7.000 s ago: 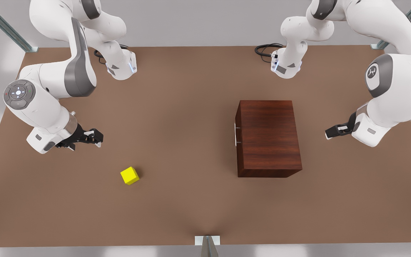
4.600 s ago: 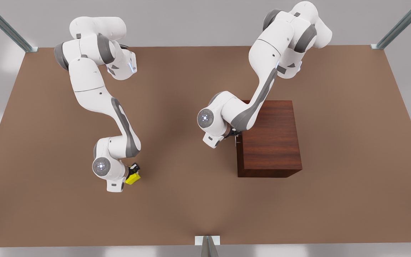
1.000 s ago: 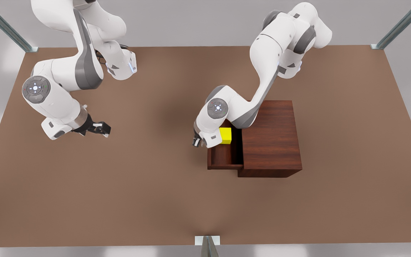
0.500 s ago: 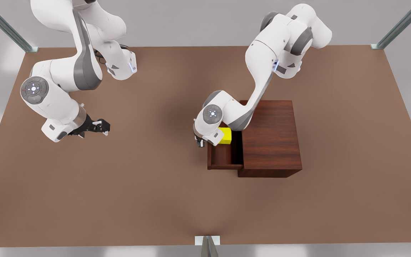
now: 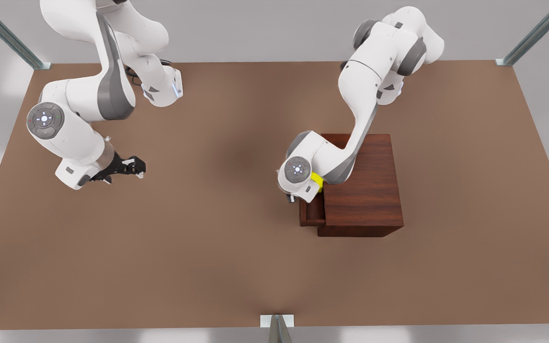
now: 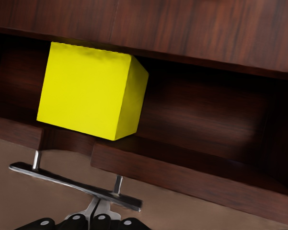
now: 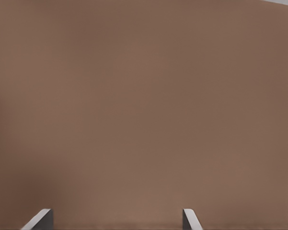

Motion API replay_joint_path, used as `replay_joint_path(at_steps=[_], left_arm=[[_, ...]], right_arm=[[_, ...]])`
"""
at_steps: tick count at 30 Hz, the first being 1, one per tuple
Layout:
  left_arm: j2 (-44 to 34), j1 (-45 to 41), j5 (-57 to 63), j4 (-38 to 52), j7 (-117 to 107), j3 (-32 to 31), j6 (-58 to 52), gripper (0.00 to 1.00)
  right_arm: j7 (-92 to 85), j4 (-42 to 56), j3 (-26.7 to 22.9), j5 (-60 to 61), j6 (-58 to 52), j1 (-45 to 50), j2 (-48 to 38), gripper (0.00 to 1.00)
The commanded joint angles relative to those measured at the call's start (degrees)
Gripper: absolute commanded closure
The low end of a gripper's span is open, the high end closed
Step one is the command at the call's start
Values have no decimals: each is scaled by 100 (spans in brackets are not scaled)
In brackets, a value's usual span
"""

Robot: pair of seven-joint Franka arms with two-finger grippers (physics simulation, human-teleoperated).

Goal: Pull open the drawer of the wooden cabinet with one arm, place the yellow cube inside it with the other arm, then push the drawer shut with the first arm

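- The left gripper [image 6: 86, 221] sits at the drawer's front, right against the silver bar handle [image 6: 72, 183]; its dark fingertips [image 6: 74, 222] lie bunched close together, pressed to the bar rather than clamped around it.
- In the front view this arm's wrist [image 5: 298, 172] covers the drawer front, on the cabinet's side toward the front view's left.
- The drawer [image 5: 310, 213] is a shallow tray of dark reddish-brown wood with the cabinet's grain; it stands partly out of the cabinet.
- The cube [image 6: 91, 91] is bright yellow, plain and sharp-edged. It rests inside the drawer, its top close under the cabinet's upper edge; a corner of it peeks out beside the wrist [image 5: 317, 181].
- The cabinet [image 5: 362, 186] is a boxy dark block with visible grain, far bigger than the cube, standing on the brown surface [image 5: 217, 267].
- The right gripper [image 5: 132, 166] waits well apart, at the front view's left, over bare surface; its fingers [image 7: 40, 219] stand wide apart, holding nothing.
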Motion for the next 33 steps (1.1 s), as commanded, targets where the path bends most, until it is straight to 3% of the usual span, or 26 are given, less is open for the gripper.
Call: replay_joint_path(at_steps=[1,21,22,23,27,32,33], left_arm=[[-30,73,133,3,880,2,-549,79],[-117,433,300,-208,1689,11,-839,79],[-152,424,300,-208,1689,11,-857,69],[-346,407,256,-155,1680,-7,-980,0],[-1163,600,-201,-120,2575,-50,-1111,0],[-1936,2120,-157,-85,8762,-7,-1745,0],[-2042,2244,299,-85,9870,-6,-1859,0]], right_arm=[[-271,-1,-2,-5,-36,24,-7,0],[-245,122,-11,-225,35,24,54,0],[-271,218,-28,-233,-9,24,28,0],[-324,333,-55,-225,-88,-37,37,0],[-236,350,-11,-181,-132,-90,45,0],[-324,825,-46,-181,-150,-161,142,0],[-262,816,-37,-181,-141,-143,221,0]])
